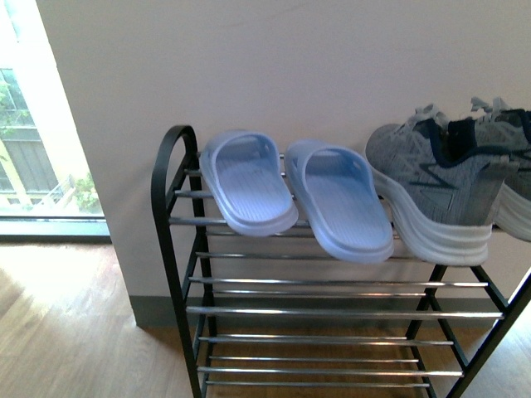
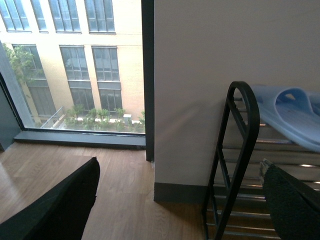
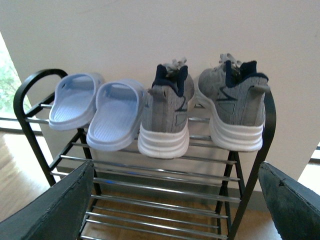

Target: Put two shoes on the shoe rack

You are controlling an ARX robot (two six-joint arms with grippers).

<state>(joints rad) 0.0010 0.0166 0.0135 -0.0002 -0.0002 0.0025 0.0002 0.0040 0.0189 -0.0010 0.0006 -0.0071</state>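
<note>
Two grey knit sneakers with white soles stand side by side on the top shelf of the shoe rack (image 3: 150, 172), heels toward me: one (image 3: 165, 115) in the middle, the other (image 3: 235, 110) at the right end. In the front view the first sneaker (image 1: 431, 186) shows at the right and the second (image 1: 510, 166) is cut by the frame edge; the rack's black frame (image 1: 166, 207) is on the left. My right gripper (image 3: 177, 210) is open and empty, back from the rack. My left gripper (image 2: 180, 205) is open and empty, beside the rack's left frame (image 2: 240, 150).
Two light blue slides (image 1: 249, 186) (image 1: 340, 199) lie on the top shelf, left of the sneakers. The lower chrome shelves (image 1: 332, 311) hold nothing. A white wall (image 1: 290, 66) stands behind the rack. A window (image 2: 70, 65) and wood floor (image 2: 120, 200) are to the left.
</note>
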